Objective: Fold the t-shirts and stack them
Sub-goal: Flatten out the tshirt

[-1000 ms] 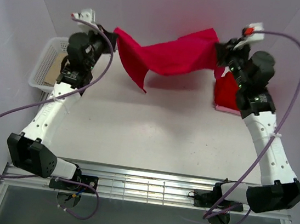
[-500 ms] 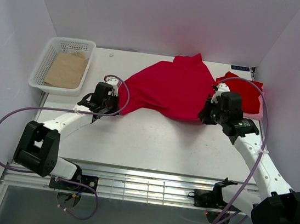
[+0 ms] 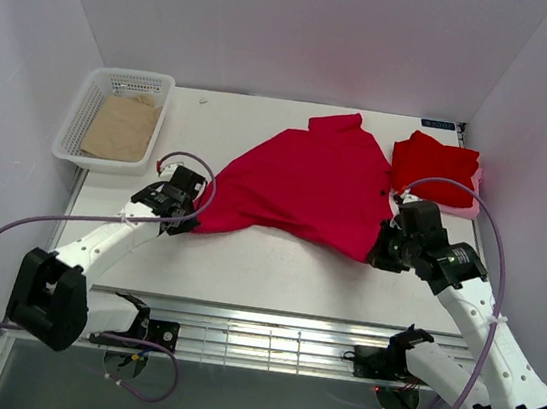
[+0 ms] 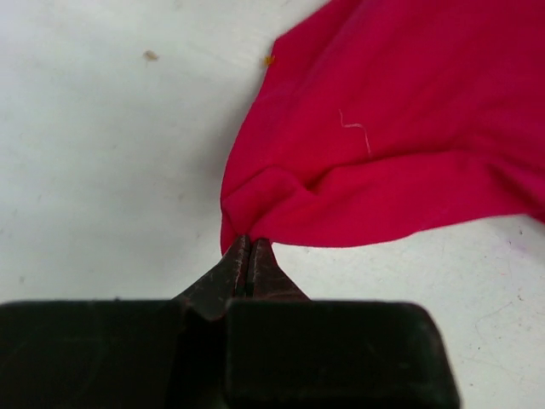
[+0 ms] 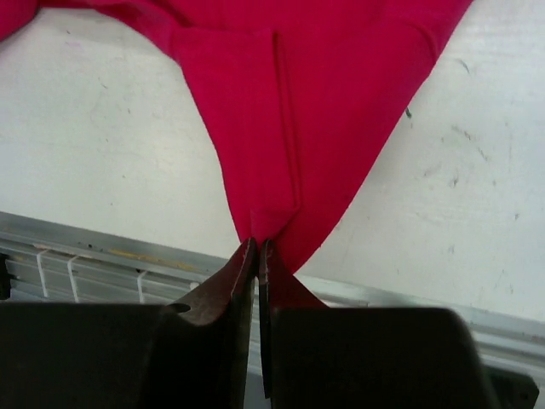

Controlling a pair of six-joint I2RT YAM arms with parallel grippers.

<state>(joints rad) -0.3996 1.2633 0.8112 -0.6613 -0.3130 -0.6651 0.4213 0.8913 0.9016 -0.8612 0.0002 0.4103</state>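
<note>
Down it came! A second earlier the t-shirt (image 3: 306, 184) had hung in the air, strung between the two arms at the far side of the bench (image 3: 275, 270). Then both arms swept low and pulled back toward their bases, and the cloth was dragged out across the middle of the bench, its collar toward the far side and its lower edge toward the near side. It lay much flatter than half a second before, though the left flank was still bunched.

The left end effector (image 4: 247, 247) was clamped shut on the shirt's near-left corner, with a pucker of red cloth gathered right at its tips. The right end effector (image 5: 258, 247) was pinched on the near-right corner, just short of the bench's near rail.

The folded t-shirt (image 3: 435, 165) sat at the far right, just beside the spread one. The basket (image 3: 84, 109) with its tan sheet (image 3: 122, 129) stood well apart at the far left.

By my reading, the spreading was nearly done. The folds themselves had not yet begun, and the creased left side would likely need smoothing first.
</note>
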